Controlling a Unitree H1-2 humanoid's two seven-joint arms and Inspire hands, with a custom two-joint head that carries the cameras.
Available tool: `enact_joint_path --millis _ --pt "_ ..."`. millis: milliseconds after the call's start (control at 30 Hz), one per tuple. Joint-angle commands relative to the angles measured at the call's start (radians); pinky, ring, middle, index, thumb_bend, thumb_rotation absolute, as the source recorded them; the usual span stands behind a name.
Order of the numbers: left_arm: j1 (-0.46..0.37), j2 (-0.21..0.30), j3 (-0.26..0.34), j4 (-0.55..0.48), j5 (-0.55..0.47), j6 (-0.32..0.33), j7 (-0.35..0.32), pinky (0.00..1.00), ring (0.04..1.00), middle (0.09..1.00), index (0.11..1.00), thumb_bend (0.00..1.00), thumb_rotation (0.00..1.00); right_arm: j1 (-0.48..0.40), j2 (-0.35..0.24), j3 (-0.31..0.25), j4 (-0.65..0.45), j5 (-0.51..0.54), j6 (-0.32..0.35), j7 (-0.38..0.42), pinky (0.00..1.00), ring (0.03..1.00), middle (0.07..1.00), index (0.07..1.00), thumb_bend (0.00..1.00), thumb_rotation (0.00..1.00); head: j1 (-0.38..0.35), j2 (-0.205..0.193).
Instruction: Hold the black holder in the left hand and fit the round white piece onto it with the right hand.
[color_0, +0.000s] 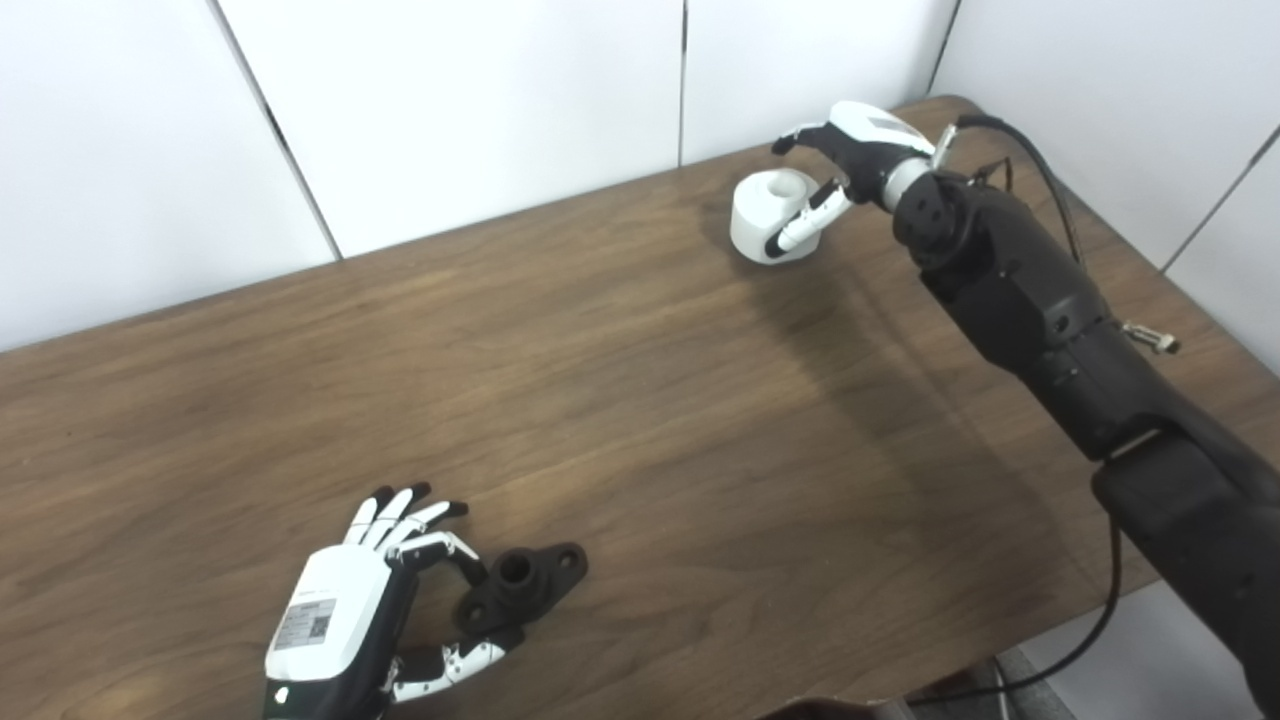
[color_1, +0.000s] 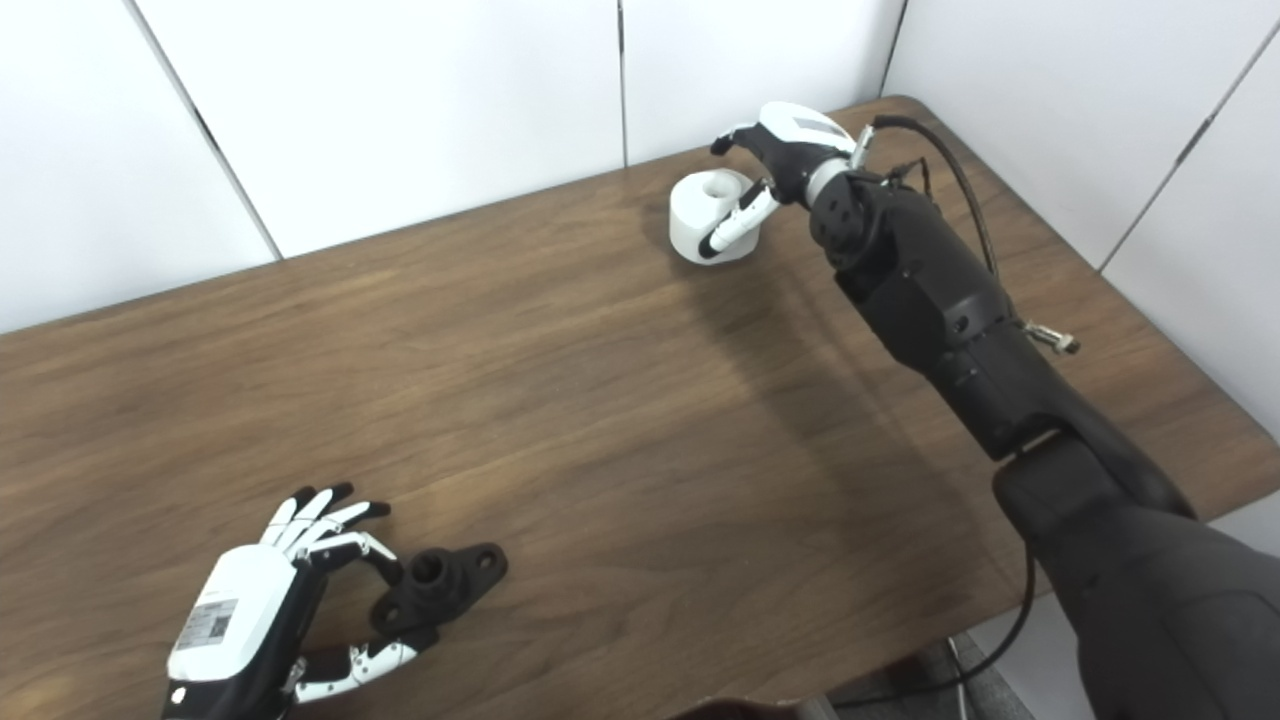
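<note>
Black holder (color_0: 520, 585): it lies flat on the wooden table (color_0: 620, 400), just beside your left hand (color_0: 345, 610), on that hand's thumb side. You see a raised round socket at its middle and a flat lug with a hole at the end pointing away from the hand. Your left hand has its fingers (color_0: 400, 510) spread and reaching forward, one finger curling down to the near end of the holder and the thumb (color_0: 455, 660) lying under that same end. Whether finger and thumb actually press the holder cannot be told; it rests on the table.

Round white piece (color_0: 775, 215): a short cylinder with a hollow in its top, standing upright on the far side of the table, well apart from the holder. Your right hand (color_0: 850, 160) reaches over it, thumb (color_0: 800, 225) against the near wall, the other fingers arching above the far rim. The hand is partly closed around the piece, which sits on the table.
</note>
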Motion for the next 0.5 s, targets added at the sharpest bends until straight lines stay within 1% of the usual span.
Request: enact_joint_path --millis 0,233,367,467 --pt "0.047 0.023 -0.017 0.033 0.043 0.025 -0.076 1.00 0.945 0.837 0.486 0.52 0.06 -0.063 -0.020 -0.001 -0.013 -0.028 0.003 0.014 0.95 0.991 0.920 0.831 0.82 0.30 0.000 0.001" --pt "0.045 0.021 -0.019 0.036 0.045 0.027 -0.075 1.00 0.948 0.839 0.486 0.52 0.06 -0.083 -0.024 0.008 -0.003 -0.055 0.003 0.062 0.94 0.984 0.905 0.798 0.82 0.31 0.002 0.000" --pt "0.044 0.019 -0.020 0.040 0.047 0.023 -0.068 1.00 0.945 0.838 0.486 0.52 0.06 -0.101 -0.013 -0.010 0.007 -0.089 0.003 0.115 0.94 0.976 0.910 0.795 0.84 0.32 0.005 0.000" --pt "0.045 0.017 -0.019 0.032 0.049 0.031 -0.076 1.00 0.947 0.838 0.486 0.52 0.06 -0.113 -0.007 -0.020 0.008 -0.112 0.003 0.147 0.94 0.974 0.911 0.795 0.85 0.31 0.006 0.002"
